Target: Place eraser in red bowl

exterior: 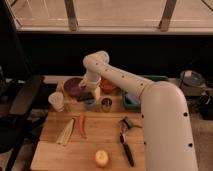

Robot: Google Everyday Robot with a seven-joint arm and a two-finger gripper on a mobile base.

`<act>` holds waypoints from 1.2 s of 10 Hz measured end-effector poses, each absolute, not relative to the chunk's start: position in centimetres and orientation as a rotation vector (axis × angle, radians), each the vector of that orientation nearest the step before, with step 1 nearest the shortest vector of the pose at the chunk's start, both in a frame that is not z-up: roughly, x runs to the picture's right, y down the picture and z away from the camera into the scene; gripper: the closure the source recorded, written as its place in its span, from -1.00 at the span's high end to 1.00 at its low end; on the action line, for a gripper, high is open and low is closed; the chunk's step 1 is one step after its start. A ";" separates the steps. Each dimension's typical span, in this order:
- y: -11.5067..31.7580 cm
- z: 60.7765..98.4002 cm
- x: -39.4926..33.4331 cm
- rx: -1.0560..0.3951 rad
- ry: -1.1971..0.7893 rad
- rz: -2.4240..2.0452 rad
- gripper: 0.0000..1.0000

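Office-like room: wooden table (102,132), wide window (115,12) behind.

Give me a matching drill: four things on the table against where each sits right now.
Things:
1. red bowl
2. purple bowl
3. white cup
4. yellow fruit

Places (sides as seen in the view):
A. near the front edge of the wooden board
B. at the back, left of the gripper
C. at the back, right of the gripper
D. in front of the purple bowl, to its left

Pairs: 1-C, 2-B, 3-D, 4-A.
The gripper hangs low between the two bowls, by the dark eraser.
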State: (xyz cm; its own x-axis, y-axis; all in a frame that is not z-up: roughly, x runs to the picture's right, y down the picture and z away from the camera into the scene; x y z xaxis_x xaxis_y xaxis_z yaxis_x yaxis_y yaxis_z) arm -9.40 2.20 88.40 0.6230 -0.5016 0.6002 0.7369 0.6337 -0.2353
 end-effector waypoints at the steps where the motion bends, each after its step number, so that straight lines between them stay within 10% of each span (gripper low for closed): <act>1: 2.2 88.7 -9.3 -0.502 -0.526 -0.736 0.21; 7: 1.9 87.6 -8.0 -0.479 -0.527 -0.703 -0.95; 12: -4.3 85.2 -2.6 -0.303 -0.610 -0.397 -1.00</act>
State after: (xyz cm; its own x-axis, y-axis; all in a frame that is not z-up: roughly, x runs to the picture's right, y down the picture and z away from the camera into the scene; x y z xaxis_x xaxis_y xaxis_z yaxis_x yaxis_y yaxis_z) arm -2.55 -4.30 85.25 0.7485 -0.2697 0.6058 0.4449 0.8816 -0.1573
